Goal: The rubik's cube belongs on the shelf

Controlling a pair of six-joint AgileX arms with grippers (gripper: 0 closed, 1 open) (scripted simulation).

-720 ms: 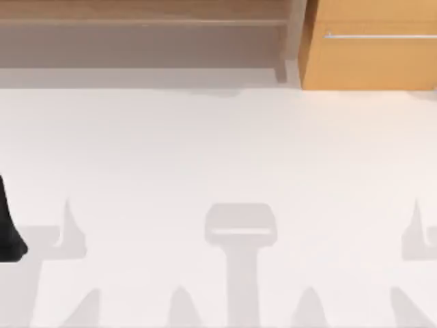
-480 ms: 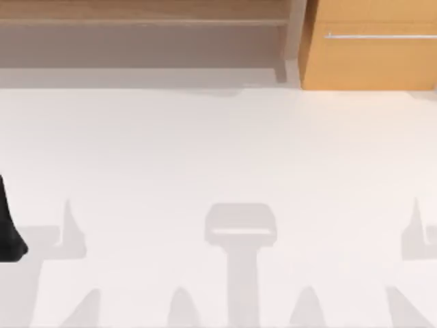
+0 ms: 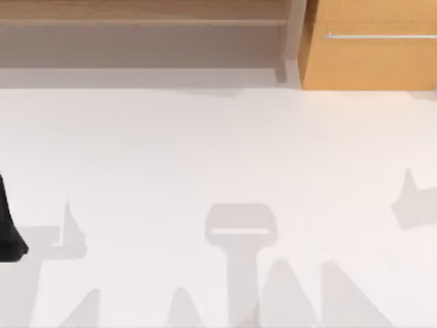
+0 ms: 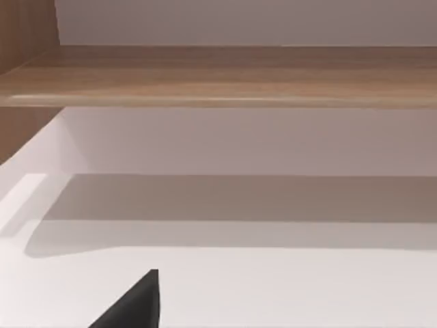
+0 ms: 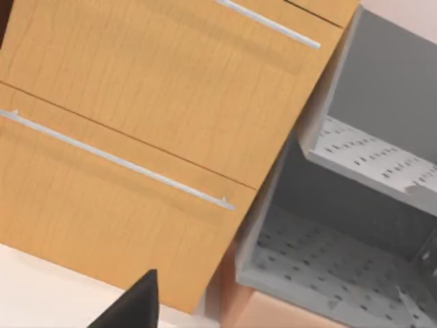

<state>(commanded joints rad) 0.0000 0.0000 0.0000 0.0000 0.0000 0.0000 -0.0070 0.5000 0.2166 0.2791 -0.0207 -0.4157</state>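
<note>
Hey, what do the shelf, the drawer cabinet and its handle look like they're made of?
The shelf looks like brown wood or wood-look laminate with a matte finish: streaky grain runs along the board. The drawer cabinet looks like lighter orange-tan wood veneer, with fine grain lines across its fronts. Its bar handle looks like brushed or satin metal: thin, silver and pale. Being rendered, these are only appearances.

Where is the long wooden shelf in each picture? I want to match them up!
Top view: the shelf runs along the far edge, from the left side to its upright post.
Left wrist view: the shelf is a wide wooden board straight ahead, above the white table.
Right wrist view: this camera faces the drawer cabinet instead.
Shared landmark: the drawer cabinet stands just right of the upright post in the top view.
</note>
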